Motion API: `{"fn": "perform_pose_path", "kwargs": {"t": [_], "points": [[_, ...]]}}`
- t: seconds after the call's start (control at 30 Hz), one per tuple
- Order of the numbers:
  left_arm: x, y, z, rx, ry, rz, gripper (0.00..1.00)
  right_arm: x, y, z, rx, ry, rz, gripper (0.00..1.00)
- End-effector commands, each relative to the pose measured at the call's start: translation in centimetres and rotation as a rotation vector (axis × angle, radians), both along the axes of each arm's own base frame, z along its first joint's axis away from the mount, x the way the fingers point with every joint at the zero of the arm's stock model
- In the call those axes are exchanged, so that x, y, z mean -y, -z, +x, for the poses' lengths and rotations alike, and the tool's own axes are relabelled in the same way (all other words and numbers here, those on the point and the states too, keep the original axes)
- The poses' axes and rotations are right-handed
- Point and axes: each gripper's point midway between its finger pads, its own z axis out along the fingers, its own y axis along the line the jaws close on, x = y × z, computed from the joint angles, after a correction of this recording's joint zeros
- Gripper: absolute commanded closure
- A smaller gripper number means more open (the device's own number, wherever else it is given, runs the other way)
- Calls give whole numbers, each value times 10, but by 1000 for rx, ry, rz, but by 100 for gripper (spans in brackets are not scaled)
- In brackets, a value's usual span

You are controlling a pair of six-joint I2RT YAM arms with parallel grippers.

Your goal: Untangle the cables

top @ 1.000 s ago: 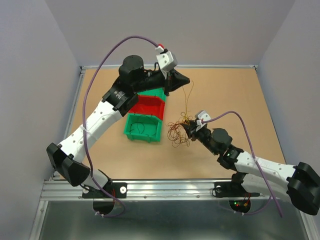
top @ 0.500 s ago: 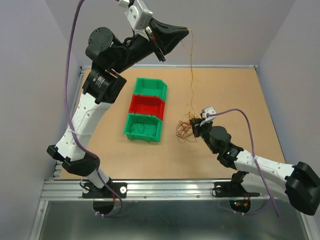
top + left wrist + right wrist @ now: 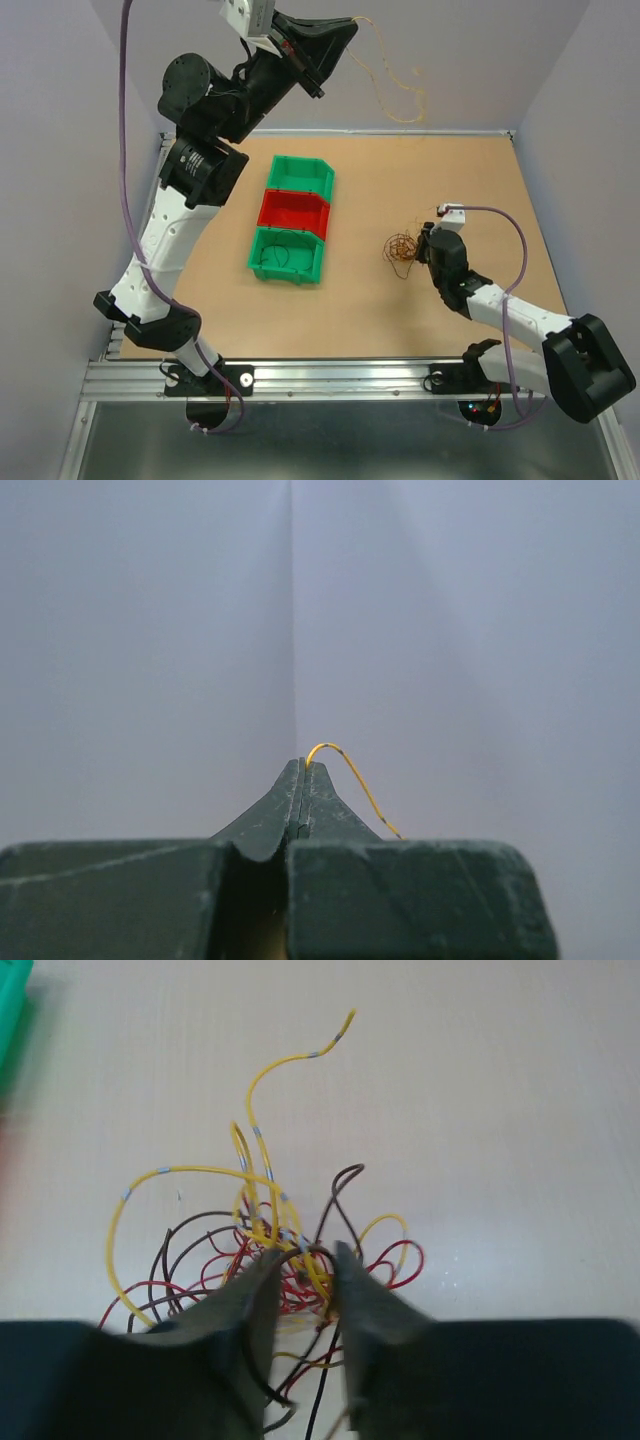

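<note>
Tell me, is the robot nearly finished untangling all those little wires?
Not nearly. Done: one dark wire already lies in the nearest green bin. In hand: the left claw, shut, holds a yellow wire high up, hanging clear of the pile. Left: a tangle of red, yellow and dark wires sits on the table, with the right claw straddling it.

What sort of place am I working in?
Probably a lab robot test cell: a wooden tabletop boxed in by plain pale wall panels, an aluminium mounting rail along its near edge, and small plastic bins.
</note>
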Motion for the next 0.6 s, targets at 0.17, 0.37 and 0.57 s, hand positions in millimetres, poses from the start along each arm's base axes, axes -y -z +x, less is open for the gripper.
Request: {"fn": "perform_pose_path", "kwargs": {"t": [0.17,0.37,0.57], "points": [[-16,20,15,11,-115,17,100,-12,-51,11,130,-31,114,22],[-21,83,45,-47,-136,119,100,-4,-67,-1,201,-38,107,8],[-57,150,87,-110,-145,124,100,-4,-75,-7,249,-62,122,6]]}}
